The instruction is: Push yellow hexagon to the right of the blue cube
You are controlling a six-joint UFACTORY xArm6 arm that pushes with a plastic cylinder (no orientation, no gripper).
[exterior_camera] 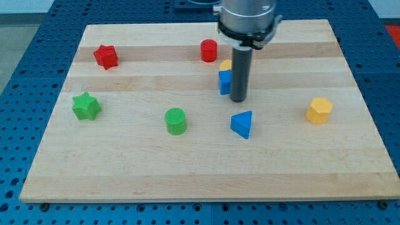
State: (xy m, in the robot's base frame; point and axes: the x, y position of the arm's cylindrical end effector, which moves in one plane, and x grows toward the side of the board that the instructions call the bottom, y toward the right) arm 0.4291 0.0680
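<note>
Rod, bare and gripperless, my tip (238, 100) resting just right of the blue cube (224, 82); yellow hexagon (319, 110) well apart to the right and slightly nearer, on open board (187, 169).

On the wooden board (187, 169) sit eight blocks in all. Two are red: a red star (106, 56) and a red cylinder (209, 50). Two are green: a green star (85, 106) and a green cylinder (176, 120). Two are blue: a blue cube (224, 82) and a blue wedge (242, 124). Two are yellow: a yellow hexagon (319, 110) and a yellow block (225, 64), its shape mostly hidden
</note>
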